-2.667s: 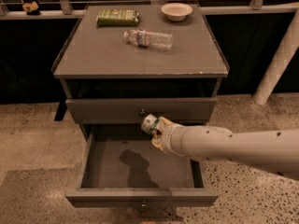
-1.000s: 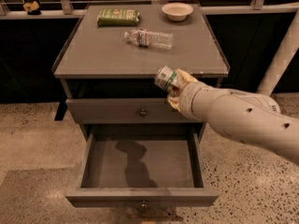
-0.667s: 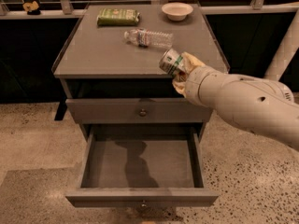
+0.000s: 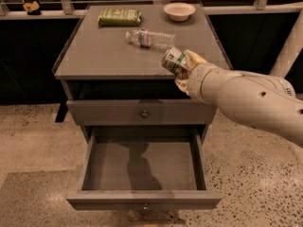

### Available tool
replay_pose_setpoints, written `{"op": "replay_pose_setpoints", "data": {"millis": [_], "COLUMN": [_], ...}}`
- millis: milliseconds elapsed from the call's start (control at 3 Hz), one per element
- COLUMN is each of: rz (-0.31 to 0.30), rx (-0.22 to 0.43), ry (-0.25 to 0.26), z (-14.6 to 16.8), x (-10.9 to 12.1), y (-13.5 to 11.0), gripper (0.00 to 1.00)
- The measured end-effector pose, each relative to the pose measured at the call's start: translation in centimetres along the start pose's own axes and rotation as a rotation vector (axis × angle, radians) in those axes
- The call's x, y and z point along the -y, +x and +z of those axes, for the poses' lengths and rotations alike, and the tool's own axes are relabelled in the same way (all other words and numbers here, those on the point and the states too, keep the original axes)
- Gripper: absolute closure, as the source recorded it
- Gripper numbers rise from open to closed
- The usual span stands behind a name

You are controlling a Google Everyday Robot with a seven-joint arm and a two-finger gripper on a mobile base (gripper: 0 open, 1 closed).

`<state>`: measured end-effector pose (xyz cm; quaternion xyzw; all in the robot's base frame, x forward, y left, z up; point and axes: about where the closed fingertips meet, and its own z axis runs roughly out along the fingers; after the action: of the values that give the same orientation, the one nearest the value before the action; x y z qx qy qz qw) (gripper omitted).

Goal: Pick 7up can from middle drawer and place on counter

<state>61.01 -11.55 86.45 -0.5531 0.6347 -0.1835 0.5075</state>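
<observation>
My gripper point(image 4: 181, 66) is shut on the 7up can point(image 4: 173, 60), a small silvery can with green markings, held tilted above the front right part of the counter point(image 4: 104, 51). The white arm reaches in from the right. The middle drawer point(image 4: 142, 167) is pulled open below and holds nothing visible. The closed knobbed drawer front point(image 4: 142, 112) sits above it.
On the counter lie a clear plastic bottle point(image 4: 149, 37) on its side, a green packet point(image 4: 119, 17) at the back left and a white bowl point(image 4: 179, 11) at the back right. A white post point(image 4: 289, 46) stands to the right. Speckled floor surrounds the cabinet.
My gripper has risen from the open drawer with the can and moved up and back, now over the counter's front right part.
</observation>
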Motion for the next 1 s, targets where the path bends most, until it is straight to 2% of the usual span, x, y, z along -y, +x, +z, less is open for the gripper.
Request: {"op": "replay_pose_setpoints", "data": {"millis": [333, 667, 1000], "rz": [-0.11, -0.243, -0.313], "rx": [-0.027, -0.087, -0.114], "ry": [-0.02, -0.037, -0.021], "z": [1.9, 3.8, 3.1], "x": [3.3, 9.2, 12.5], "y": [0.4, -0.4, -1.7], "gripper": [1.0, 1.0, 1.0]}}
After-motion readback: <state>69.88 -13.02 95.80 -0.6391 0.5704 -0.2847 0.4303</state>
